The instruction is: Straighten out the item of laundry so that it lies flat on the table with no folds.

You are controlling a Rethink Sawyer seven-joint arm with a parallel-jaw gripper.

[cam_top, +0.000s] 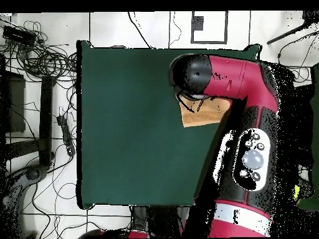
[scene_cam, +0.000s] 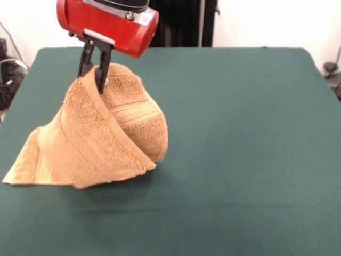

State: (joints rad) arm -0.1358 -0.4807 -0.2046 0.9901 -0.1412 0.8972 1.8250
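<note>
Pincer [scene_cam: 95, 68] pinches towel [scene_cam: 101, 138] peak upward, lower edge trailing on table [scene_cam: 240, 133].

Towel [scene_cam: 101, 141] hangs from end effector [scene_cam: 95, 68], lower edge on table [scene_cam: 240, 133].

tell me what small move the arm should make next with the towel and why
Probably draw the raised corner sideways, away from the part resting on the table, then lower it. The gripper has its fingers shut on the towel, which hangs in a folded cone with only its lower edge on the cloth, so releasing here would likely leave folds.
</note>
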